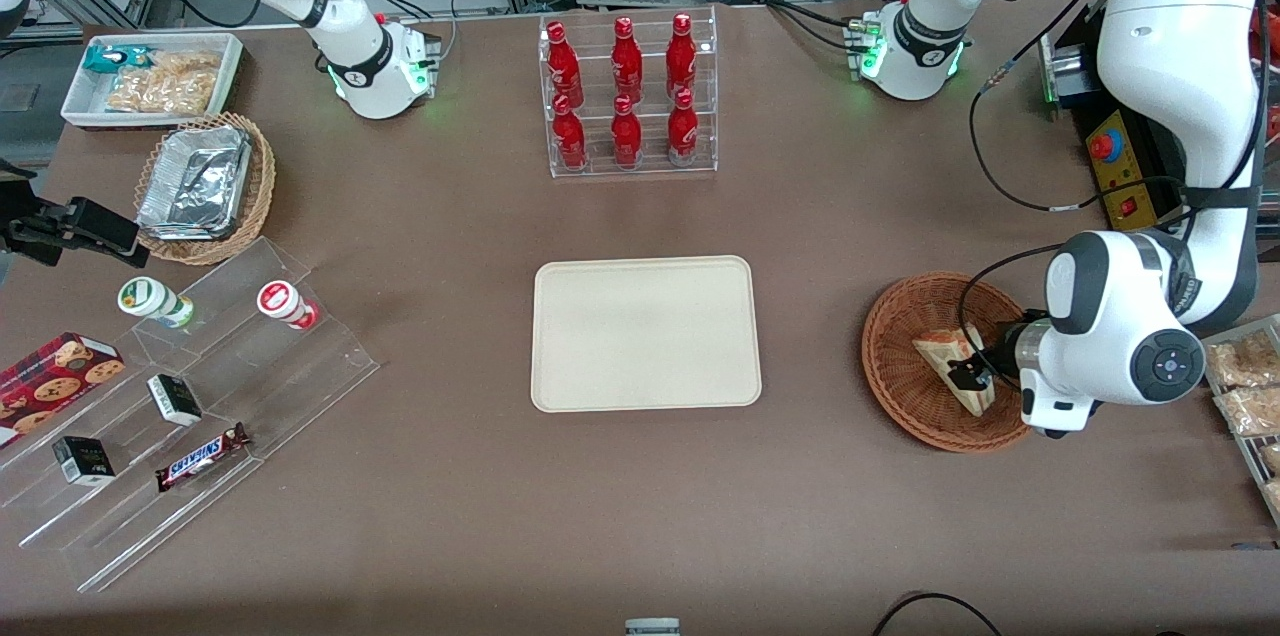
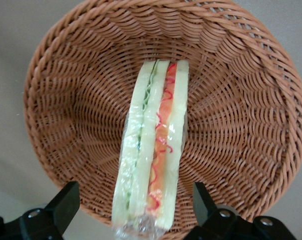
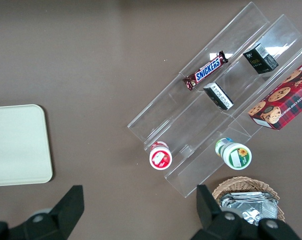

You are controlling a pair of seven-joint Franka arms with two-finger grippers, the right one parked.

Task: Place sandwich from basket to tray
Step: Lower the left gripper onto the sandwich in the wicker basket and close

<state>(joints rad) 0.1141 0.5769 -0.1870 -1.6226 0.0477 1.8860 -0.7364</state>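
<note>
The fingers (image 2: pixel 65 202) stand wide apart, one on each side of the sandwich (image 2: pixel 153 150), not touching it. The gripper (image 1: pixel 972 376) hovers over the basket (image 1: pixel 900 371); the arm hides the basket's 3 o'clock rim. The sandwich's near tip is cut off in the wrist view. The tray (image 1: pixel 645 333) lies at 9 o'clock, well apart.

The sandwich (image 1: pixel 955 365) is being partly hidden by the gripper (image 1: pixel 968 377) in the front view. In the left wrist view its lower tip is being cut off, as is the basket (image 2: pixel 65 100) rim.
</note>
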